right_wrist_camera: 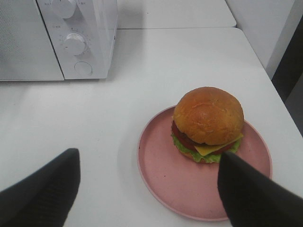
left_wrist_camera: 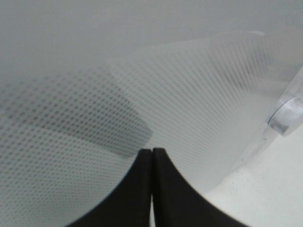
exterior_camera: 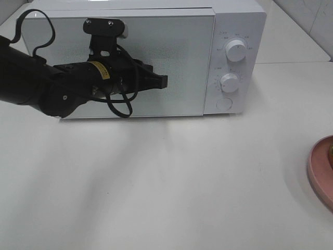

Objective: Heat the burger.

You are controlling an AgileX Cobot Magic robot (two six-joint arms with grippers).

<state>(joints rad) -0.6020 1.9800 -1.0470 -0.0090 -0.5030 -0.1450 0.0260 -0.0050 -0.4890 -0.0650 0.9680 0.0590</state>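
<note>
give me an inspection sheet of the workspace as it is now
surface: white table, bare in the middle
job's things: burger on pink plate; microwave door shut
clutter: nothing seen
grippers: left gripper shut, tips at the door glass; right gripper open, empty, over the plate
cables: black cable looped on the left arm
surroundings: second white table behind

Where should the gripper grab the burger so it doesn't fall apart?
Probably from above, with one finger on each side of the burger, squeezing low across the bun and filling. It sits upright on the pink plate, and its top is round and glossy, so a pinch up there would likely slip off.
</note>
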